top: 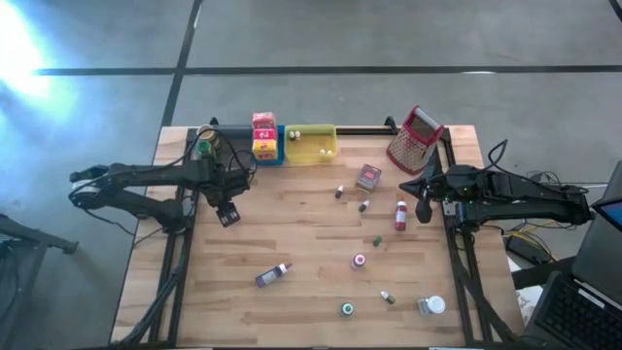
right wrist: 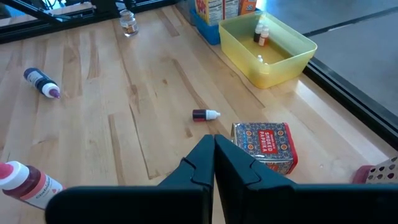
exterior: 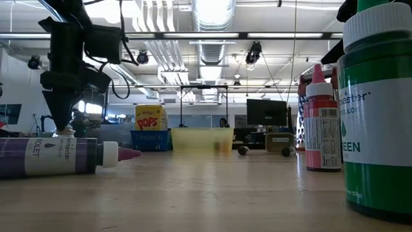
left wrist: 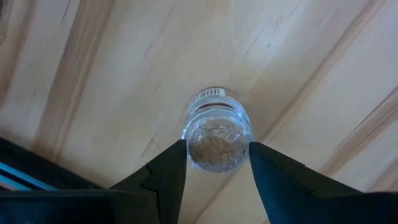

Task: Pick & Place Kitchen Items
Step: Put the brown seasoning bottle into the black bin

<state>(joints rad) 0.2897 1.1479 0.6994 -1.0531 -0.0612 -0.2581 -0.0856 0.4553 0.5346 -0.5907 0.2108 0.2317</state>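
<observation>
- While the left tool point(top: 229, 215) hangs over the left part of the table point(top: 292, 233), its two fingers point(left wrist: 165, 177) pinch a small clear jar point(left wrist: 216, 137) of brownish grains; the left wrist view looks down on wood planks beneath the jar.
- In the low view that jar sits just above the tabletop, under the dark arm.
- Pressed together with nothing between its fingers, the right tool point(right wrist: 214, 146) hovers at the right side, near a patterned tin point(right wrist: 264, 146) and a tiny white-capped bottle point(right wrist: 206, 114).
- Other kitchen items lie scattered: a violet bottle point(top: 273, 274) on its side toward the front, a red bottle point(top: 399, 216) by the right tool, a green-capped bottle point(top: 347, 309) and a white-lidded jar point(top: 432, 305) near the front edge.
- At the back, a yellow tray point(top: 311, 146) holds a few tiny bottles, and a blue tray point(top: 277, 148) beside it holds a red-and-yellow box point(top: 263, 134).
- A metal grater point(top: 416, 138) stands at the back right.
</observation>
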